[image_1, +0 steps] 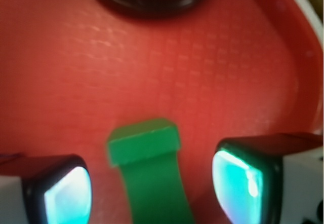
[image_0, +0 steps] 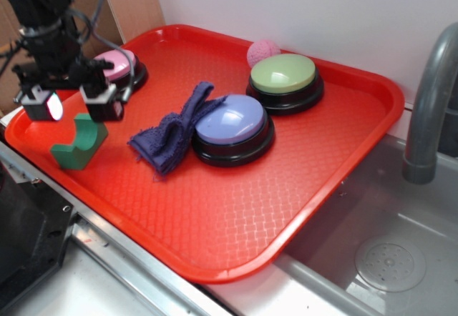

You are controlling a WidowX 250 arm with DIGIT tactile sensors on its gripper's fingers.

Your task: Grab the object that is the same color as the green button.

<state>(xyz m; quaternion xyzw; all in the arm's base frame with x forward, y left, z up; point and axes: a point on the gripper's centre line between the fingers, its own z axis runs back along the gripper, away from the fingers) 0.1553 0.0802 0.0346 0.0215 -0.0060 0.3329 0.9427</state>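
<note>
On the red tray [image_0: 343, 151], jaws spread above the green block [image_0: 77, 143], purple cloth [image_0: 172, 134] beside it, pink button [image_0: 118, 66] behind.

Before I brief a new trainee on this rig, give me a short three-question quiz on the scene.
1. True or false: the gripper is shut on the green block.
2. What lies against the lavender button: A) blue cloth B) pink ball C) faucet?
3. Fill in: the green button sits on the red ____.

Key
1. False: the jaws are open, above the block, which shows between the fingers in the wrist view.
2. A
3. tray
</note>
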